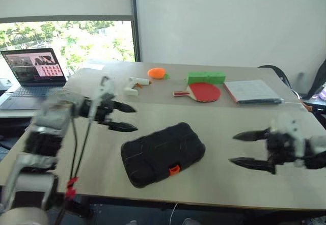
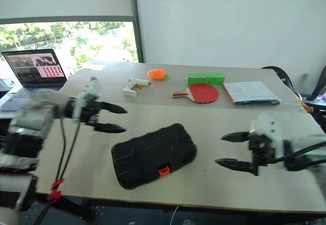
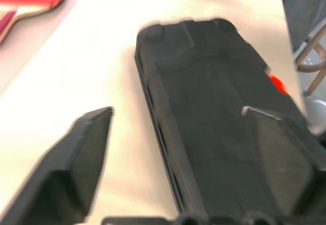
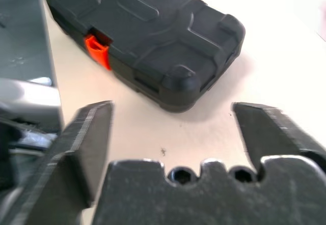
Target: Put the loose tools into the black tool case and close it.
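Case looks shut — pretty much done

From my seat the case [image 1: 163, 153] lies closed mid-table [image 1: 229, 184], no loose tools visible but a white glue gun at the back; left gripper [image 1: 125, 117] and right gripper [image 1: 244, 148] both gape empty — beside it.

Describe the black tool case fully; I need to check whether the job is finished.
The black tool case looks like moulded plastic with rounded corners and raised ribs on its lid. It is shut, lying flat and at a slant on the near part of the table, with its orange latch on the near edge. Nothing touches it but the table: the left gripper and right gripper stand open on either side, apart from it.
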Controlling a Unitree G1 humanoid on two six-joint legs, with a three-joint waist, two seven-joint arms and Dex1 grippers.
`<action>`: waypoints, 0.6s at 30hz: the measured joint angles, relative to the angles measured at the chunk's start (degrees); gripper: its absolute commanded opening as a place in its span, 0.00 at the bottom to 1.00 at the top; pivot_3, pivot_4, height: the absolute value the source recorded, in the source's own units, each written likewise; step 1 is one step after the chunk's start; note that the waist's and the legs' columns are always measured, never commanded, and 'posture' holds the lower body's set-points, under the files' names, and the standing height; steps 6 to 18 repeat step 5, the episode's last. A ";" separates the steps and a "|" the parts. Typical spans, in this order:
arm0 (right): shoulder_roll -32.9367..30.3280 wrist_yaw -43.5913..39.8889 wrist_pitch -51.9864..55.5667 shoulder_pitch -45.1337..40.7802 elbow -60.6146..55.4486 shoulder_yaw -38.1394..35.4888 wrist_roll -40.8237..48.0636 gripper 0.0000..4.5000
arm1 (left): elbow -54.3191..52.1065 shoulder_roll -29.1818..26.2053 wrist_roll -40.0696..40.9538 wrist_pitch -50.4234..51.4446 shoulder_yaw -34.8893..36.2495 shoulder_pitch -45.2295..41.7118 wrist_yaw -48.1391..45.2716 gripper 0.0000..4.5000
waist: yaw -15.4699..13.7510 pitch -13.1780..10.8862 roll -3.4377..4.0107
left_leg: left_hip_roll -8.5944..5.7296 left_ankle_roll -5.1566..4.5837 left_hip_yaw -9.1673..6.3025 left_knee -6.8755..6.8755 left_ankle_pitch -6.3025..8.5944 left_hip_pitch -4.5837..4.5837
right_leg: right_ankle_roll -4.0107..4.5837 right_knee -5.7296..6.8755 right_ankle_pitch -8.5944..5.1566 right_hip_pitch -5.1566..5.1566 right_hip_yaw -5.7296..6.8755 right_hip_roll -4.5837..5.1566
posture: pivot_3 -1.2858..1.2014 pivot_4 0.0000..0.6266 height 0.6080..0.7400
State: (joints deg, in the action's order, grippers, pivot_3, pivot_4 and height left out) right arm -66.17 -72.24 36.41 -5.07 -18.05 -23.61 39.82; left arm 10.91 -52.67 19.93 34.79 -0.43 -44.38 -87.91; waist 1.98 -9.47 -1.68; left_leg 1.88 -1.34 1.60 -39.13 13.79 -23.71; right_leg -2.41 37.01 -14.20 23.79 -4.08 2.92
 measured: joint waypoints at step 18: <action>-2.13 -4.06 1.97 -0.38 3.95 -2.54 1.99 0.99 | -9.70 -5.94 6.04 6.38 10.65 11.40 1.89 1.00 | -0.95 -0.01 0.00 | -0.08 0.02 0.11 0.00 -0.01 -0.19 | -0.11 0.04 -0.05 0.26 0.00 0.30 | 0.52 0.24 0.97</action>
